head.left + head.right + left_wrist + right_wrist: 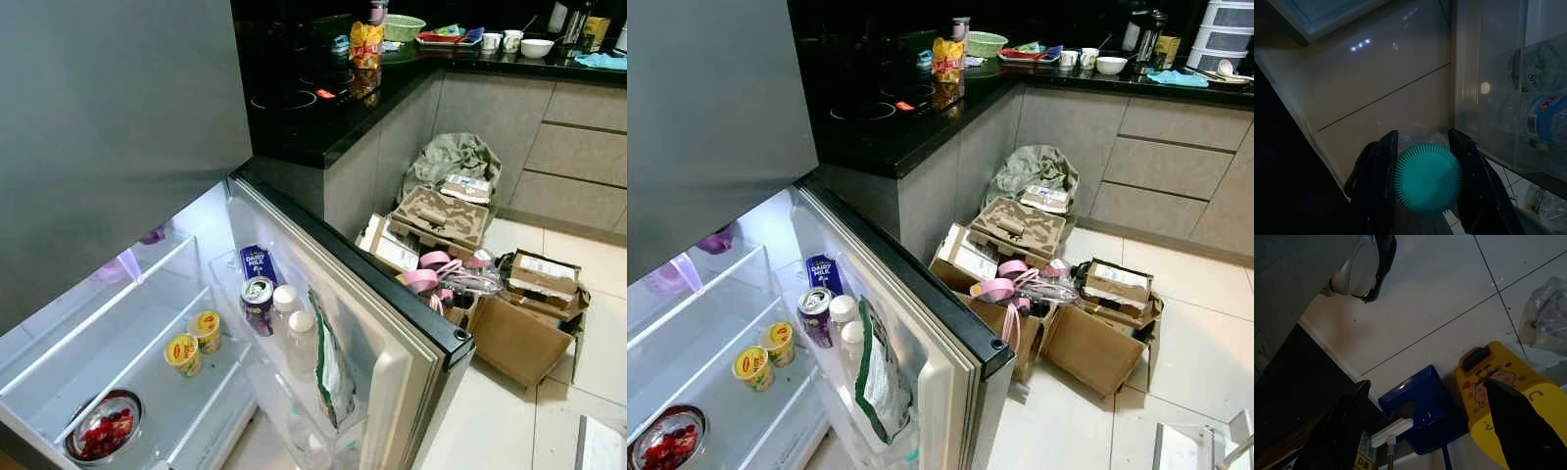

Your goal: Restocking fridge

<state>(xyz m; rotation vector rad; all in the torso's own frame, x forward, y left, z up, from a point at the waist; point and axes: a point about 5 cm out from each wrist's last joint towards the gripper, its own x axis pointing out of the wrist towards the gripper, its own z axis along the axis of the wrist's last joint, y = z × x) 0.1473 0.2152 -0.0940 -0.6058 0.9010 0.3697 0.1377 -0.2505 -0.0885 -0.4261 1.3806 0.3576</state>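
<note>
My left gripper [1422, 134] is shut on a clear bottle with a ribbed teal cap [1427, 178], held low over the tiled floor beside the fridge door's clear lower bin [1488, 98], which holds labelled bottles [1547, 122]. The fridge stands open. Its door shelf [294, 392] carries a purple can [257, 304], a blue Dairy Milk carton [258, 262], two white-capped bottles [301, 338] and a green and white bag [331, 367]. My right gripper [1427, 384] is open with nothing between its fingers, hanging above the floor.
Inside the fridge sit two yellow cups [184, 352] and a steel bowl of red food [103, 428]. Open cardboard boxes [519, 333] crowd the floor right of the door [392, 323]. A black counter [323, 108] runs behind. Below the right gripper are a blue dustpan [1420, 406] and a yellow stool [1498, 396].
</note>
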